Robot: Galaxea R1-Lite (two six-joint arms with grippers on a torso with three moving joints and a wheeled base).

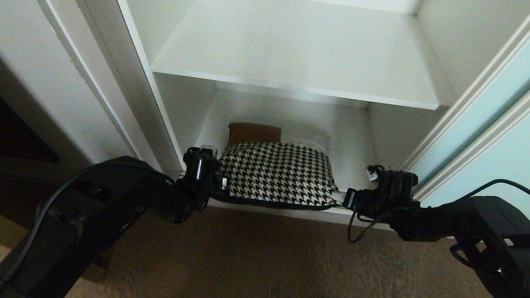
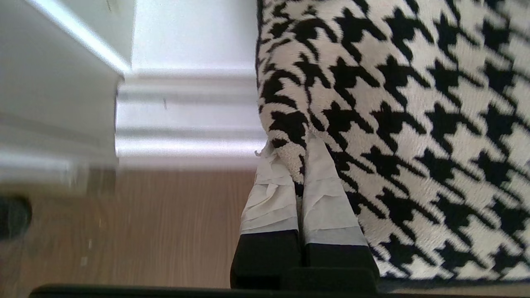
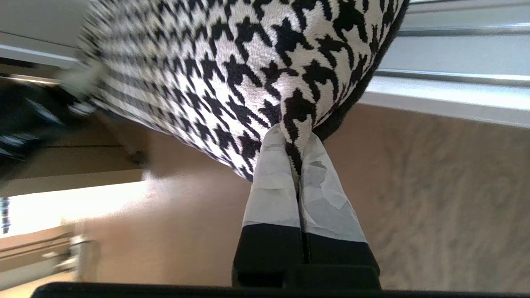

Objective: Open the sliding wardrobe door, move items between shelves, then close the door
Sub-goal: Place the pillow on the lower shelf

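Both arms hold the soft, light-looking cushion point(image 1: 278, 172) at six o'clock on the wardrobe's bottom shelf point(image 1: 352, 130), left gripper point(image 2: 299, 165) and right gripper point(image 3: 295, 142) pinched shut on opposite front corners.

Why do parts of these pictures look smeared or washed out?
Head view: the upper shelf is bright, the cushion below sits in shade. Left wrist view: the left edge is smeared, the cushion sharp. Right wrist view: the far side of the cushion blurs, with a washed-out patch of floor.
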